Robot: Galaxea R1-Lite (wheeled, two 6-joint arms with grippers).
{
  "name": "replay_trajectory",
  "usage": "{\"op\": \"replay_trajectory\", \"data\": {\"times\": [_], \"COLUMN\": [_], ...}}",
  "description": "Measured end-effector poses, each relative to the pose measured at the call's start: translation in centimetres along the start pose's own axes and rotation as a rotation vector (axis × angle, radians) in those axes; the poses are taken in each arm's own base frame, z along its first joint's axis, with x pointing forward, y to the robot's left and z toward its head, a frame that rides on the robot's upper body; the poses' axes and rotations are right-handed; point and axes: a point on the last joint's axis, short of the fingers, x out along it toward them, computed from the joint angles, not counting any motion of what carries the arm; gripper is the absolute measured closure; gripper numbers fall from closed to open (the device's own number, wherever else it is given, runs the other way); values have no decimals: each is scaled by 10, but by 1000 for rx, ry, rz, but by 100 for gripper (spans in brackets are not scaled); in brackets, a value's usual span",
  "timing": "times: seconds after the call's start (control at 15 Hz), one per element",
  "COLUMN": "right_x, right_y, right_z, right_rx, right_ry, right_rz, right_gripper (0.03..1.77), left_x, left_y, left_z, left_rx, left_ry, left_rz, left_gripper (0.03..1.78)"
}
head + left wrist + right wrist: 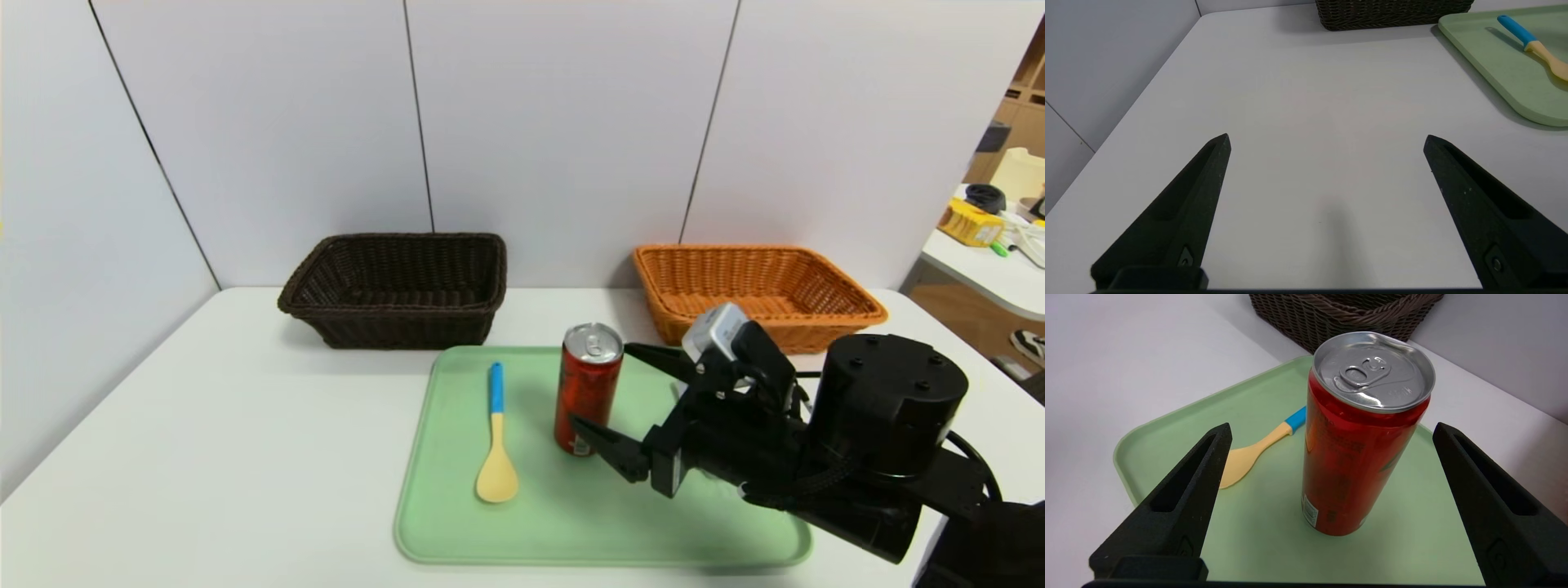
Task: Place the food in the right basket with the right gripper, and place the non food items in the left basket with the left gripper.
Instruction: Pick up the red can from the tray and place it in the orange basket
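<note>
Left hand [1327,139], a black claw, hangs over bare white table [204,441], fingers spread wide, holding nothing. Dark brown woven wicker basket [396,287] at table's back left. Pale green plastic tray [571,506] in front. On it: pale yellow spoon with blue handle end [496,437], lying flat; then tall slim red drink can with silver top [586,386], upright. Right hand [616,392], black claw, gapes around the can, fingers clear of it. Orange-tan woven wicker basket [755,290] at back right.

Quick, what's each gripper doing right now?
Left gripper: open, holding nothing, over bare table.
Right gripper: open, straddling the can, not gripping.
</note>
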Motion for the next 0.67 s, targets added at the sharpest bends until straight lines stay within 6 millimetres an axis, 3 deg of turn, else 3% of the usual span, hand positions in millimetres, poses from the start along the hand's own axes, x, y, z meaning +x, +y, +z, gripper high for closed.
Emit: {"op": "replay_trajectory", "data": {"times": [0.67], "right_x": [37], "right_y": [-8], "right_z": [-19], "right_rx": [2], "right_ry": [-23], "right_rz": [-27], "right_gripper": [10], "left_x": [0], "left_y": [0], "left_z": [0], "left_rx": [0], "left_ry": [0], "left_rz": [0], "left_gripper": [12]}}
